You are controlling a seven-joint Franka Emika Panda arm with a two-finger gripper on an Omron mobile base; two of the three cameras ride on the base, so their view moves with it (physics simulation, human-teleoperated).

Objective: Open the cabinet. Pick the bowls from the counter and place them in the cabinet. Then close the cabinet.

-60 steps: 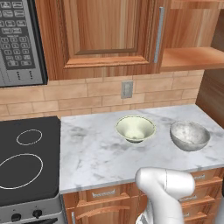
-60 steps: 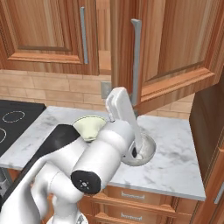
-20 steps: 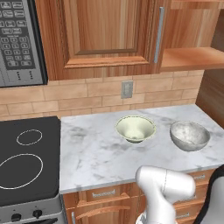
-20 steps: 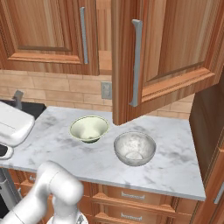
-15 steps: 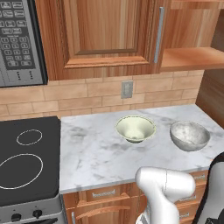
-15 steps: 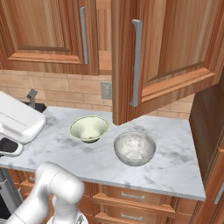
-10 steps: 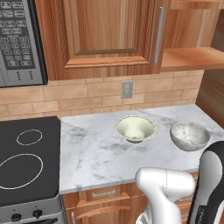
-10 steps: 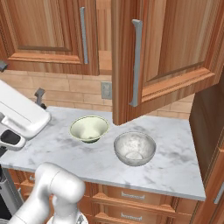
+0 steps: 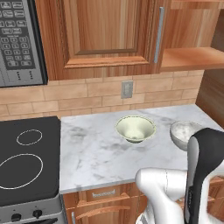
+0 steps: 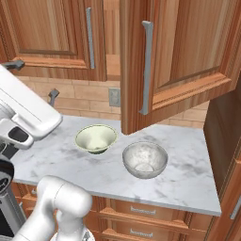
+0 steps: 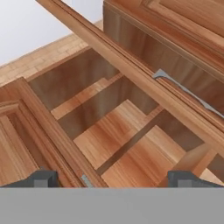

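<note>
The cabinet's right door [image 10: 183, 52] stands swung open toward me, its silver bar handle [image 10: 147, 66] in front. The left door [image 9: 105, 35] is shut. Bare wooden shelves [image 11: 118, 131] show in the hand view, with the open door's handle [image 11: 183, 89] to the right. The cream-green bowl [image 9: 135, 128] [image 10: 96, 138] and the grey speckled bowl [image 10: 145, 159] sit side by side on the counter [image 10: 188, 179]. My forearm partly covers the speckled bowl [image 9: 181, 132] in the left base view. My gripper [image 10: 34, 80] [image 11: 113, 179] hangs open and empty at the left, above the counter, facing the cabinet.
A grey microwave [image 9: 19, 43] hangs over the black stove top [image 9: 26, 162] at the left. A wall outlet [image 9: 127, 89] sits in the brick backsplash. Drawers [image 10: 141, 209] run under the counter. A tall wooden side panel [image 10: 221, 127] closes the right end.
The arm has swung upward. The hand has risen at the left of the right base view, and the dark forearm has come in at the right of the left base view. The bowls have not moved.
</note>
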